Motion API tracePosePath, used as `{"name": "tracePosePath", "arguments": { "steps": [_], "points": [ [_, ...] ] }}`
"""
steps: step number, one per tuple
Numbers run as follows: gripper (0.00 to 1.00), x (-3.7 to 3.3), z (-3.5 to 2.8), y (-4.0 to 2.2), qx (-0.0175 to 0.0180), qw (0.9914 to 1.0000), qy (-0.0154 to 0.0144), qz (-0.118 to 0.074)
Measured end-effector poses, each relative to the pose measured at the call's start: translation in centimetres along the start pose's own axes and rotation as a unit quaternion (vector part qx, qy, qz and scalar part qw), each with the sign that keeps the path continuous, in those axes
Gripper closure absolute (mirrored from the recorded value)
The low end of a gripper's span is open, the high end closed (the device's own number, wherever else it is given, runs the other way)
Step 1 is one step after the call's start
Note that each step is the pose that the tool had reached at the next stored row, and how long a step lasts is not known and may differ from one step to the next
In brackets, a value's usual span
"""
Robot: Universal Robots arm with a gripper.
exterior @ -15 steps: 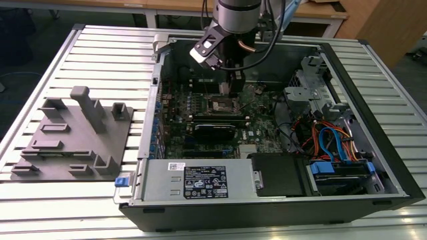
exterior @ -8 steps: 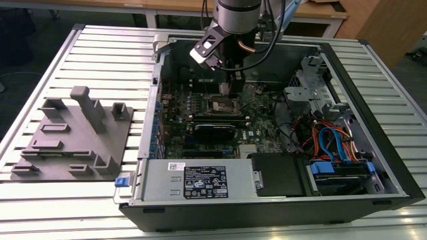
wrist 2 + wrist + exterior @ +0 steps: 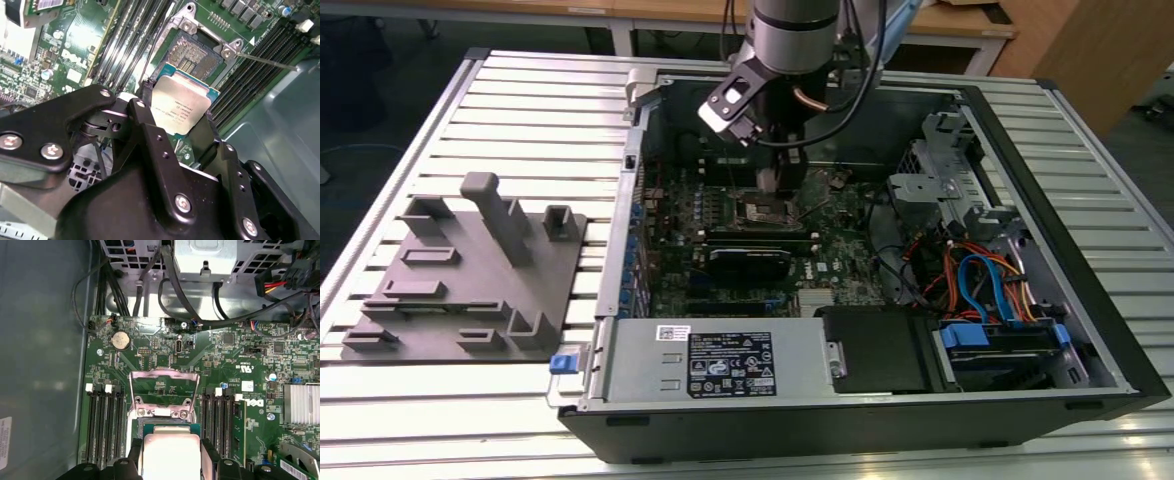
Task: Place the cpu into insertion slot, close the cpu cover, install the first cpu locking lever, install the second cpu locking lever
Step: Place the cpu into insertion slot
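On the exterior view's left a grey fixture plate [image 3: 467,280] is seen lying on the slatted table [image 3: 520,100]. To its right stands the open computer case [image 3: 854,425], into which the arm reaches from above, with the gripper [image 3: 774,180] hanging over the green motherboard [image 3: 720,250]. The cpu [image 3: 182,107] is carried there, close over the near edge of the insertion slot [image 3: 195,52]. It is not seated, and the slot's contact field is left bare. In the first wrist view the cpu cover [image 3: 162,390] is seen swung up and open beyond the chip. The chip may be judged light, stiff and flat, yet easily damaged on its underside. Its side edges are therefore the sensible hold, and that is where it is taken. The jaws are drawn in to the chip's width, with the black fingers [image 3: 142,117] pressed against two opposite edges.
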State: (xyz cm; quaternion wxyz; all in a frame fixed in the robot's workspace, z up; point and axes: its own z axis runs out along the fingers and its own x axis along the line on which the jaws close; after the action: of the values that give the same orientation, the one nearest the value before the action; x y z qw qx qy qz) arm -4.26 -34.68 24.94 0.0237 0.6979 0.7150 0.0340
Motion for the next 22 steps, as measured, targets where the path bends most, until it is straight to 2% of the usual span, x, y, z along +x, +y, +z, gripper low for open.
{"name": "tracePosePath", "arguments": {
  "steps": [3, 9, 14, 22],
  "points": [
    [0.46, 0.00, 0.47, -0.33, -0.0006, 1.00000, 0.0000, 0.000],
    [0.46, 0.05, 1.55, -0.54, -0.0007, 1.00000, 0.0000, 0.000],
    [0.46, 0.10, 2.36, -0.79, -0.0021, 1.00000, -0.0001, 0.000],
    [0.46, 0.68, 3.52, -1.01, -0.0024, 0.99998, -0.0006, 0.006]
  ]
}}
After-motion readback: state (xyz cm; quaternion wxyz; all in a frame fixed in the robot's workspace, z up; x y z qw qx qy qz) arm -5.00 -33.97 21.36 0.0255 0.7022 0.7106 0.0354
